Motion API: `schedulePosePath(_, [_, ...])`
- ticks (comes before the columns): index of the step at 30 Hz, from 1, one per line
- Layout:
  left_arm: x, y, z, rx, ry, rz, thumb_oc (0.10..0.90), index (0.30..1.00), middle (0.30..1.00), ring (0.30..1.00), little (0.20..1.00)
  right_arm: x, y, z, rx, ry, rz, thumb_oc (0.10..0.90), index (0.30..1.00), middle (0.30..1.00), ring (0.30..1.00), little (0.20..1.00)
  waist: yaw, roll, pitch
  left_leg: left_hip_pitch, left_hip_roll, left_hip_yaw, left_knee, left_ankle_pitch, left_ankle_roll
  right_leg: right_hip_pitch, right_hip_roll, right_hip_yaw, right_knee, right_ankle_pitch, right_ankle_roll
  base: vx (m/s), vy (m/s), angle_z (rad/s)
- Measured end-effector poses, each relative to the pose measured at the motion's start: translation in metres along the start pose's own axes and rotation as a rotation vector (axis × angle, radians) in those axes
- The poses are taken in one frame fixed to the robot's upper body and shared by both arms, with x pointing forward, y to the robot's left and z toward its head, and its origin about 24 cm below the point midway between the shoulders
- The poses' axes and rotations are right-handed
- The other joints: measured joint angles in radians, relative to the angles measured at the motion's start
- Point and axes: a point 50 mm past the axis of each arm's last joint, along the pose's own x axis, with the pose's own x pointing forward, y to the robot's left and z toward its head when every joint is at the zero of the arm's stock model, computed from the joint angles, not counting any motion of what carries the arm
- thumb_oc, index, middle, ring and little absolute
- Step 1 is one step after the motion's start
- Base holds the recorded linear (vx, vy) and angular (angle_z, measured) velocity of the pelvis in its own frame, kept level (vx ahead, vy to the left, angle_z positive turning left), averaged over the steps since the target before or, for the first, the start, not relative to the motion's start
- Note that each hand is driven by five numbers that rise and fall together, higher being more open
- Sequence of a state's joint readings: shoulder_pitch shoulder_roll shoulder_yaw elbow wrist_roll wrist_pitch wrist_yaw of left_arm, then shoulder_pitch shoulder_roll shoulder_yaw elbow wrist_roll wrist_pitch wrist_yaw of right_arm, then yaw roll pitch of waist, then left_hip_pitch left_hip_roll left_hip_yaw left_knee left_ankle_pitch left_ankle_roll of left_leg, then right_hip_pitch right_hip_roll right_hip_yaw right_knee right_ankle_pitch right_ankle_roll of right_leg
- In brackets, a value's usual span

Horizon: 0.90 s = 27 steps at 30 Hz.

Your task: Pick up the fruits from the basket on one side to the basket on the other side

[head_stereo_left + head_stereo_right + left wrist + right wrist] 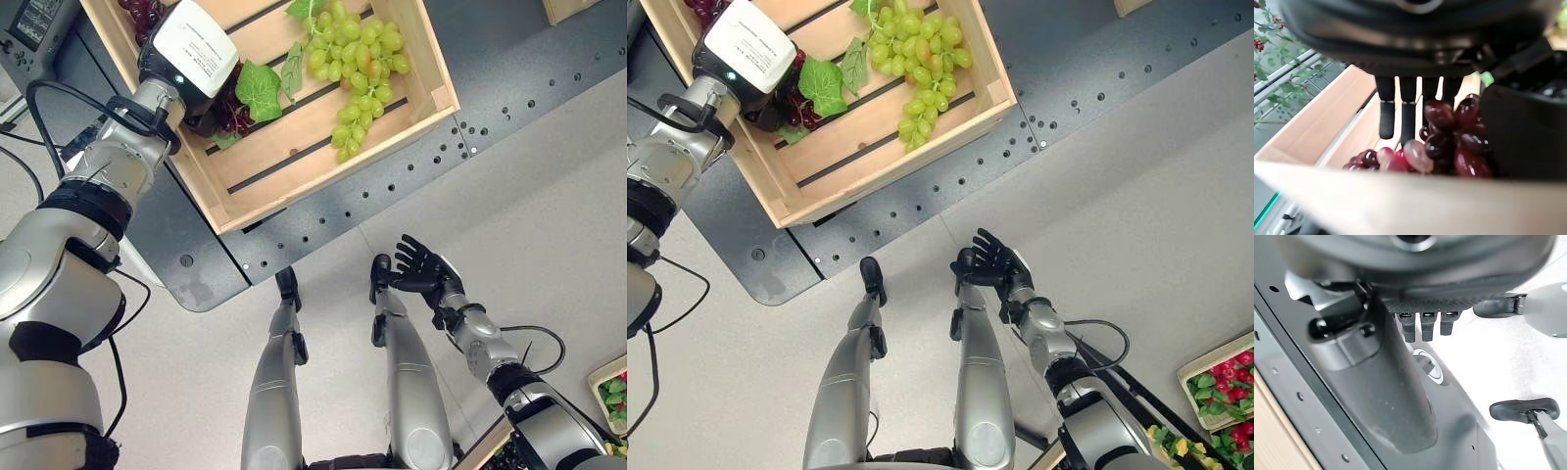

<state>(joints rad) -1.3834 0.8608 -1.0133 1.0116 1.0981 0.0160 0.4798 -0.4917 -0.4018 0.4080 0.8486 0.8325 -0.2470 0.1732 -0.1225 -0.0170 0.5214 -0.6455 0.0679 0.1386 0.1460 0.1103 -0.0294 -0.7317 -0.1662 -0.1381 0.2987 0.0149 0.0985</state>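
Left robot hand [193, 51] reached into wooden crate [415, 54] on dark desk [509, 73], at crate's left side. Fingers [1386, 110] hung straight beside red grape bunch [1449, 134], thumb on bunch's other side; whether clamped, cannot tell. Green grape bunch [364, 69] lay at crate's right, leaves [259, 90] between bunches. Right robot hand [419, 266] hung low over floor, fingers spread apart, holding nothing.
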Motion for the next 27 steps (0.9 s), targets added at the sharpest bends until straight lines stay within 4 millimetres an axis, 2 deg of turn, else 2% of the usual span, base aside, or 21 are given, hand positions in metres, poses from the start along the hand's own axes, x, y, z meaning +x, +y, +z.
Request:
schedulePosePath(7, [-0.003,0.000,-0.001,0.008,-0.001,0.070,0.400,0.300,0.300,0.300,0.300,0.001,0.003,0.004,0.000,-0.016,0.015,0.800,0.900,0.900,0.900,0.900,0.000,-0.001,0.000,0.002,0.000,-0.001,0.001,0.000,0.000,0.004,-0.001,0.000,0.001,0.001,-0.002,0.00,0.000,0.00])
schedulePosePath(11, [-0.009,-0.009,0.009,-0.047,-0.013,0.057,0.400,0.300,0.300,0.300,0.300,0.001,0.004,0.003,0.002,-0.017,0.019,0.800,0.900,0.900,0.900,0.900,-0.008,-0.005,0.001,0.034,-0.001,-0.008,0.001,-0.001,0.002,0.037,-0.002,0.000,0.000,0.002,-0.002,0.00,0.000,0.00])
schedulePosePath(15, [-0.019,-0.021,0.025,-0.231,-0.002,0.036,0.400,0.300,0.300,0.300,0.300,0.001,0.006,0.003,0.005,-0.018,0.023,0.800,0.900,0.900,0.900,0.900,-0.014,-0.011,0.003,0.089,-0.001,-0.008,-0.004,-0.001,0.002,0.092,-0.003,-0.001,-0.001,0.001,-0.003,0.00,-0.008,0.00])
schedulePosePath(17, [-0.029,-0.030,0.046,-0.371,-0.015,0.010,0.400,0.300,0.300,0.300,0.300,-0.002,0.005,-0.001,0.008,-0.012,0.017,0.800,0.900,0.900,0.900,0.900,-0.014,-0.012,0.003,0.135,-0.001,-0.007,-0.016,-0.001,0.001,0.133,-0.002,-0.001,-0.007,-0.001,-0.004,0.01,-0.005,-0.02])
schedulePosePath(20, [-0.043,-0.040,0.065,-0.528,-0.011,-0.001,0.400,0.300,0.300,0.300,0.300,-0.006,0.003,-0.009,0.017,0.002,0.009,0.800,0.900,0.900,0.900,0.900,-0.013,-0.012,0.003,0.177,0.001,-0.005,-0.023,0.000,0.001,0.175,0.002,-0.001,-0.018,0.000,-0.003,0.01,-0.003,-0.02])
schedulePosePath(24, [-0.062,-0.049,0.087,-0.786,0.075,-0.002,0.400,0.300,0.300,0.300,0.300,-0.019,0.000,-0.030,0.042,0.051,-0.016,0.800,0.900,0.900,0.900,0.900,0.005,-0.011,0.003,0.273,0.001,-0.003,-0.065,0.007,-0.001,0.266,0.006,-0.004,-0.049,0.002,0.000,0.01,-0.003,0.00])
schedulePosePath(27, [-0.070,-0.051,0.091,-0.913,0.164,0.028,0.400,0.300,0.300,0.300,0.300,-0.028,-0.002,-0.043,0.057,0.083,-0.028,0.800,0.900,0.900,0.900,0.900,0.018,-0.010,0.004,0.352,0.002,-0.001,-0.104,0.012,-0.002,0.346,0.012,-0.007,-0.090,0.005,0.005,0.04,0.001,-0.01])
